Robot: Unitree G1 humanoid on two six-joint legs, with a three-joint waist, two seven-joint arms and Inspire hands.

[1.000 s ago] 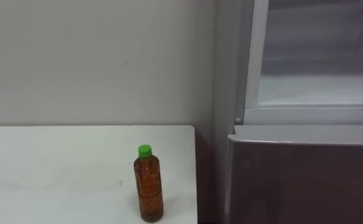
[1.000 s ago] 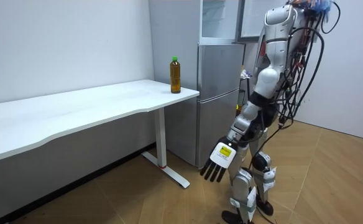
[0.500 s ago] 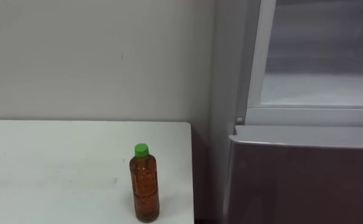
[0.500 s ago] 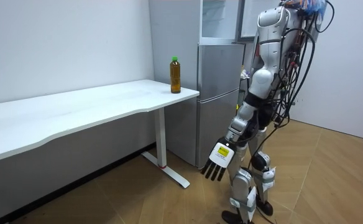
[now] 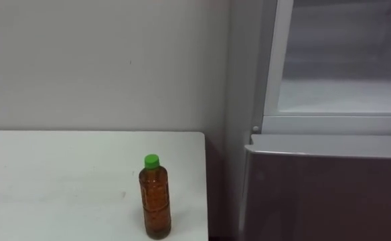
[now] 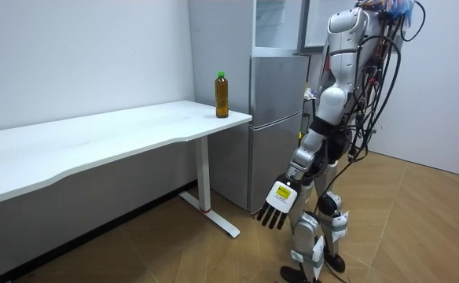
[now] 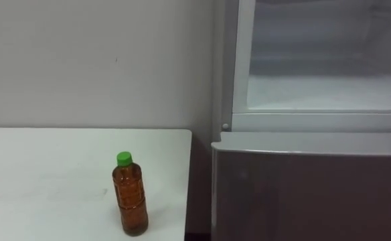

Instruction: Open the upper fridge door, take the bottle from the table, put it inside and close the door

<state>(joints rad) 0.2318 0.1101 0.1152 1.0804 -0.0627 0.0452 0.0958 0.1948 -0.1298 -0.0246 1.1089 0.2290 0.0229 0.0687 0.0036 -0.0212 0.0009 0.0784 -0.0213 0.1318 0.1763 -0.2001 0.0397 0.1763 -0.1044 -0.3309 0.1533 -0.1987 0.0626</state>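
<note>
Still untouched, bottle point(image 5: 154, 197) on table point(image 5: 61, 181).

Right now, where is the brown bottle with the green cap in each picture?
Left eye view: the brown plastic bottle with the green cap stands low, left of centre, near the white table's right edge.
Right eye view: the bottle stands low, further left.
Room view: the bottle stands above centre, on the table's far corner.
Shared landmark: the tall grey fridge, right of the bottle in every view.
</note>
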